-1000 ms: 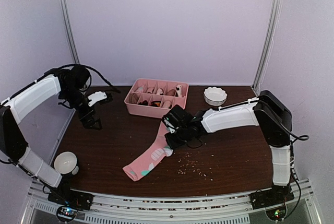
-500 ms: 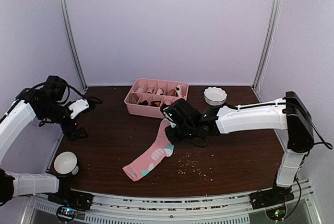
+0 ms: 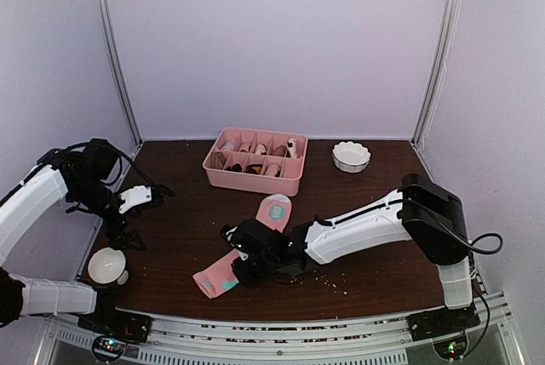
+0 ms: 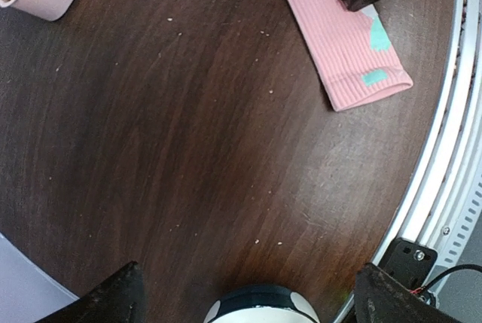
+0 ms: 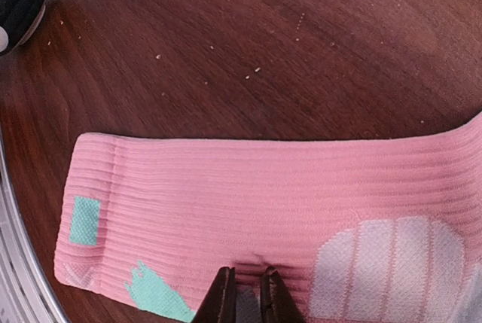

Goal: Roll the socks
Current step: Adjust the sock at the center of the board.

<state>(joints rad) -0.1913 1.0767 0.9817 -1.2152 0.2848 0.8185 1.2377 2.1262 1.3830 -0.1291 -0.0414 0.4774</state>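
Observation:
A pink sock [image 3: 274, 210] with teal and white patches lies flat on the dark table, its toe toward the tray and its cuff toward the front edge. My right gripper [image 3: 247, 259] is low over its cuff half. In the right wrist view the sock [image 5: 248, 202] fills the lower half of the frame, and the right gripper [image 5: 248, 297] is slightly open over its ribbed fabric. My left gripper [image 3: 123, 233] hangs open at the table's left side, apart from the sock. In the left wrist view the left gripper [image 4: 248, 274] spans bare table, with the sock [image 4: 339, 52] far off.
A pink divided tray [image 3: 255, 179] with small rolled items stands at the back centre, and a white bowl [image 3: 351, 156] to its right. A black-and-white bowl [image 3: 106, 265] sits at the front left, just below my left gripper. Crumbs [image 3: 332, 278] lie near the front edge.
My right gripper has moved from the sock's end near the tray down to its cuff half, staying slightly open. The left arm has swung down toward the front-left bowl.

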